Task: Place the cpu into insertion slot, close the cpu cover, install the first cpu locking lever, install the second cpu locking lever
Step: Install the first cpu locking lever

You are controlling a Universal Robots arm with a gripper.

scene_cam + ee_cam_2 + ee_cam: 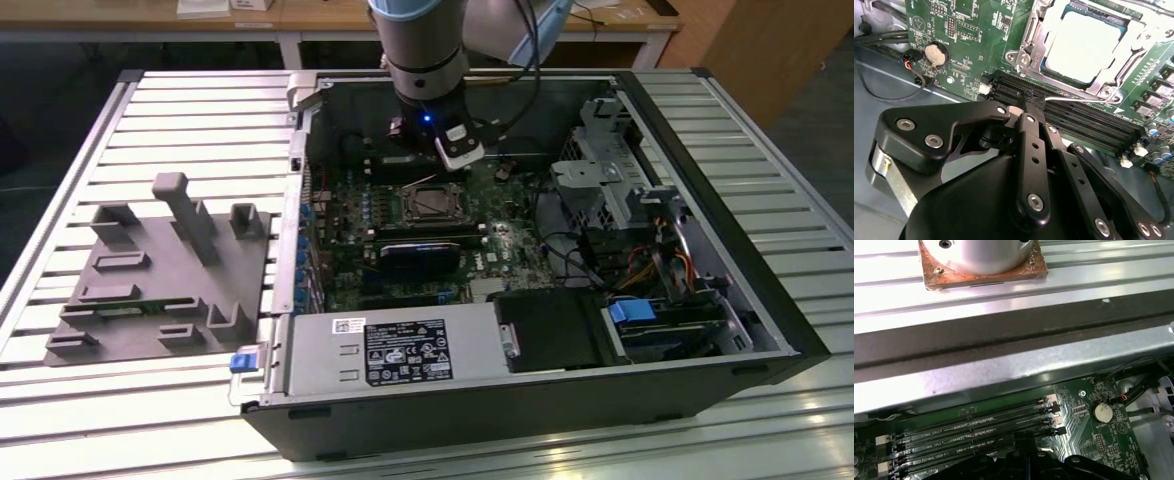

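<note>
Gripper (1026, 106) vertical above memory slots (1079, 120)

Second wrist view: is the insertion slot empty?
No, the cpu lies in it, its pale metal top showing through the window of the cpu cover.

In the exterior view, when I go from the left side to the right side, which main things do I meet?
grey fixture plate → insertion slot → silver drive cage → orange cables

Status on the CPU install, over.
Gripper shut, tip at locking lever's free end, grasp unclear. Cpu seated in insertion slot, cpu cover down over it. Memory slots right under the gripper.
</note>
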